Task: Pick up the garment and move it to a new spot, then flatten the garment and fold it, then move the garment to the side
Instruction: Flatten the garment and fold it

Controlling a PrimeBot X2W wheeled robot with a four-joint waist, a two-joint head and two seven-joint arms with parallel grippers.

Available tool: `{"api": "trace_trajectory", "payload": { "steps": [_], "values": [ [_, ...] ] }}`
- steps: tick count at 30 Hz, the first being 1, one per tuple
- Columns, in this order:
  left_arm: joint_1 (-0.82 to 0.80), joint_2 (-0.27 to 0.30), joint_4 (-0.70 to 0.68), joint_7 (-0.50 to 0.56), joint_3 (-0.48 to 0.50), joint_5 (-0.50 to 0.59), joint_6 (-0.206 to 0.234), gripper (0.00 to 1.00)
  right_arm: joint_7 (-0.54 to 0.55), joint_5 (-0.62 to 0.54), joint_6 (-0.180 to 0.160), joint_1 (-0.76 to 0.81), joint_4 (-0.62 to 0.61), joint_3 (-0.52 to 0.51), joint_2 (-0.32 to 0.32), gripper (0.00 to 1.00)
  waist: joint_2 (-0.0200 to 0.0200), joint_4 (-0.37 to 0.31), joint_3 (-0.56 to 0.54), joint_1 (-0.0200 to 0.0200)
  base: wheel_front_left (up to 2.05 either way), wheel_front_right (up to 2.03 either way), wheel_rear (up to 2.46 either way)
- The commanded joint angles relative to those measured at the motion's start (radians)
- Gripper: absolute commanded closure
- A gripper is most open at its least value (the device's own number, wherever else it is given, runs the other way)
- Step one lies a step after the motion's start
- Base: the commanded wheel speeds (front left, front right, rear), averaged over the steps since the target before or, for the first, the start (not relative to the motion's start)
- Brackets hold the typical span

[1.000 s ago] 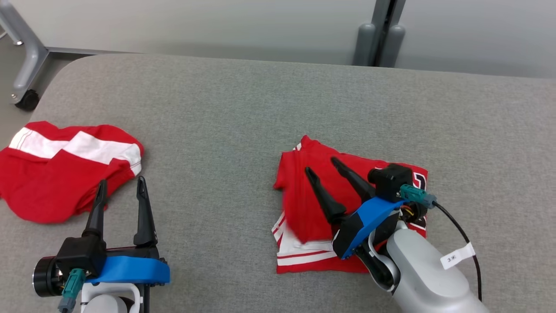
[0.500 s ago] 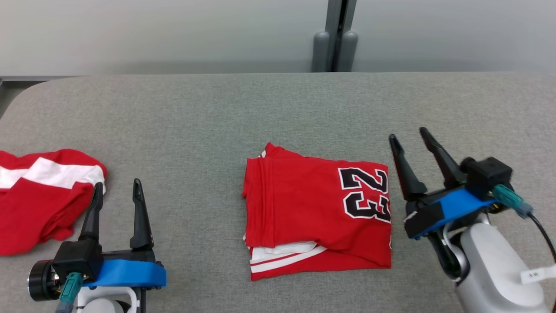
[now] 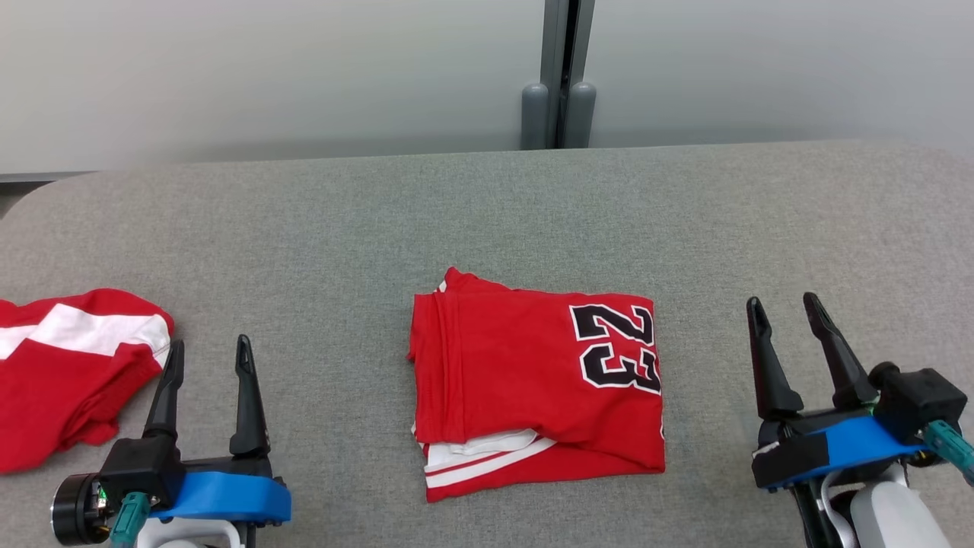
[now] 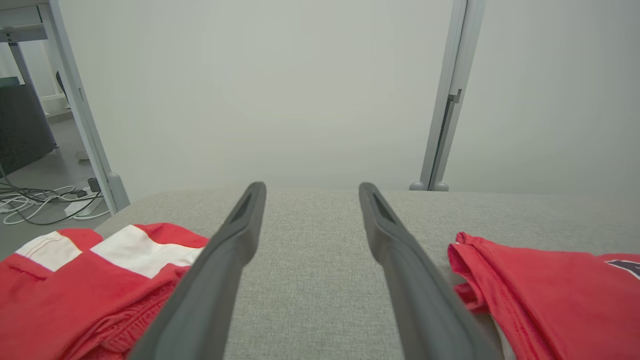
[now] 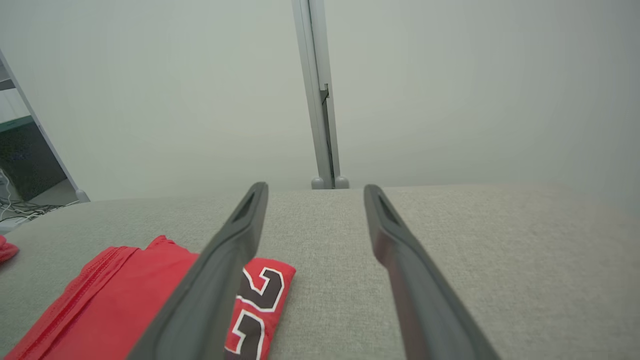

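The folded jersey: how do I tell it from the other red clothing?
On the grey table, look to the middle. The folded jersey lies there, a neat rectangle with a black 23, unlike the crumpled red-and-white garment at the left.

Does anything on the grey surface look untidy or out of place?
The folded red jersey lies fairly square at the centre, but a white-striped layer pokes out along its near edge. A second red garment lies crumpled at the left.
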Motion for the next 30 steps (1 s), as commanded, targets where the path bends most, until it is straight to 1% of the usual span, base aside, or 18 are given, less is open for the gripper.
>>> {"api": "trace_trajectory", "payload": {
  "steps": [1, 12, 18, 30],
  "values": [
    [0.010, -0.001, 0.002, -0.003, 0.002, 0.003, 0.000, 0.00, 0.004, -0.010, 0.000, 0.024, -0.011, -0.009, 0.006, 0.00, -0.0001, 0.000, -0.005, 0.0001, 0.00, 0.00, 0.00],
    [0.067, 0.009, 0.001, -0.003, 0.002, 0.014, 0.003, 0.00, 0.055, -0.072, 0.000, 0.147, -0.102, -0.049, 0.047, 0.00, -0.0001, 0.012, -0.055, 0.0001, 0.00, 0.00, 0.00],
    [0.083, 0.013, 0.010, -0.003, 0.000, 0.015, 0.008, 0.00, 0.093, -0.097, 0.000, 0.192, -0.139, -0.067, 0.060, 0.00, -0.0001, 0.021, -0.064, 0.0001, 0.00, 0.00, 0.00],
    [0.084, 0.020, 0.026, -0.003, -0.006, 0.011, 0.010, 0.00, 0.129, -0.121, 0.000, 0.206, -0.152, -0.070, 0.066, 0.00, -0.0001, 0.025, -0.070, 0.0001, 0.00, 0.00, 0.00]
  ]
}}
